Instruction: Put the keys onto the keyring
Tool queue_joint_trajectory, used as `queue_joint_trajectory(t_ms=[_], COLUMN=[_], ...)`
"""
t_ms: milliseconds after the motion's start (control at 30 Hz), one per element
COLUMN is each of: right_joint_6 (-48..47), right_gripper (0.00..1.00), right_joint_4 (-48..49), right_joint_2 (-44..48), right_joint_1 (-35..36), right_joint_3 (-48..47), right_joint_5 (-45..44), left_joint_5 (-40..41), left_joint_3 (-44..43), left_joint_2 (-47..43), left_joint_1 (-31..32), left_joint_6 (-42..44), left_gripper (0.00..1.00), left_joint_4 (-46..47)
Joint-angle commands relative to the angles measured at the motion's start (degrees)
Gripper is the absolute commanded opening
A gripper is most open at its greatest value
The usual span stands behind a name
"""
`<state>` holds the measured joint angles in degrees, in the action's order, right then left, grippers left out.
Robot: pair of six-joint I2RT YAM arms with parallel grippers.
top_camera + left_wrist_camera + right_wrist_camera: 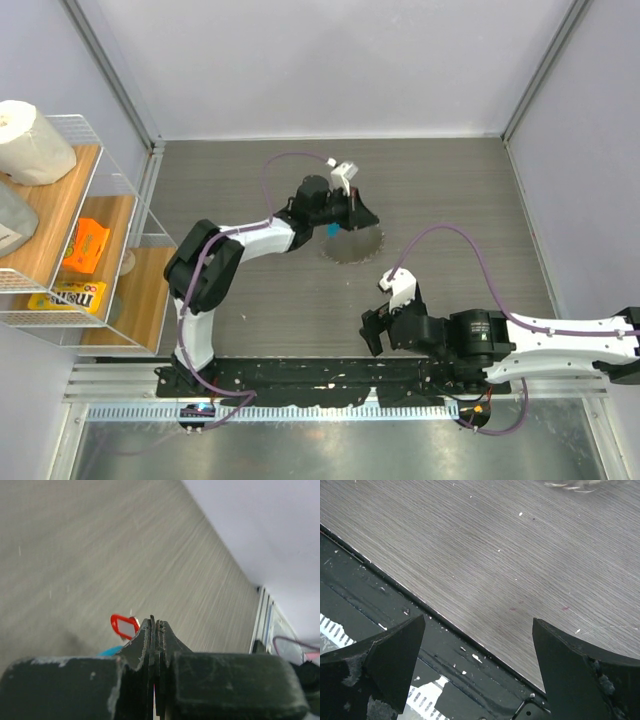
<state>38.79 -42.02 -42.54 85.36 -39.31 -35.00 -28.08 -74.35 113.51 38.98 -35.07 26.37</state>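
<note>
- The left gripper is reached out over the middle of the grey wood-grain table. Its wrist view shows its two black fingers pressed flat together with no gap.
- Something thin is pinched between those clenched jaws, though nothing clearly shows between them.
- The tiny key with the bright red plastic head shows just left of the left gripper's fingertips in the wrist view, held up off the table. Contact with the fingers cannot be made out. In the top view it is hidden.
- The silvery ball-chain keyring hangs as a round loop from the left gripper, above the table.
- Its light-blue plastic tag sits at the loop's left edge, close against the gripper. A sliver of the same blue shows below the red key in the wrist view.
- The right gripper hangs near the table's near edge, well apart from the keyring. Its jaws are spread wide with only bare table and the black base rail between them; it grasps nothing.
</note>
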Motion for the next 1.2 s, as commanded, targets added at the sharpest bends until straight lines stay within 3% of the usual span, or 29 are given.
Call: queue_joint_trajectory(t_ms=[0, 433, 567, 600, 633, 767, 800, 1067, 1167], right_joint_6=[0.68, 1.20, 1.47, 1.47, 1.90, 3.66, 4.19, 6.56, 6.31], right_gripper=[0.95, 0.95, 0.95, 0.96, 0.95, 0.95, 0.95, 0.96, 0.95], right_joint_4=[2.03, 1.33, 0.28, 0.10, -0.69, -2.98, -3.50, -8.68, -10.01], right_joint_2=[-1.13, -5.62, -7.28, -7.55, -7.90, -8.61, -8.69, -12.64, -13.88], right_joint_1=[-0.11, -0.11, -0.11, -0.02, -0.11, -0.02, -0.11, -0.11, -0.11], right_joint_3=[-1.12, -3.58, -5.42, -6.21, -6.57, -8.32, -8.76, -13.94, -16.06], right_joint_5=[-0.77, -1.20, -1.82, -1.91, -2.26, -5.42, -6.30, -14.29, -17.72], left_joint_5=[-1.98, -0.13, -3.38, -3.56, -3.74, -4.36, -4.62, -4.97, -1.56], left_joint_3=[9.02, 20.73, 21.08, 21.00, 20.74, 18.89, 18.45, 15.64, 15.37], left_joint_2=[-6.37, -9.80, -10.24, -10.94, -11.64, -14.46, -15.51, -25.52, -30.79], left_joint_1=[0.13, 0.13, 0.48, 0.57, 0.66, 0.66, 0.66, 1.18, 2.15], left_joint_6=[-0.62, -0.97, -2.55, -2.29, -1.76, 0.52, 0.96, 6.58, 10.36], left_gripper=[0.00, 0.00, 0.28, 0.52, 0.65, 0.89, 0.99, 1.00, 0.99], left_joint_4=[3.16, -0.18, 3.60, 3.25, 2.47, -2.28, -3.33, -14.48, -21.78])
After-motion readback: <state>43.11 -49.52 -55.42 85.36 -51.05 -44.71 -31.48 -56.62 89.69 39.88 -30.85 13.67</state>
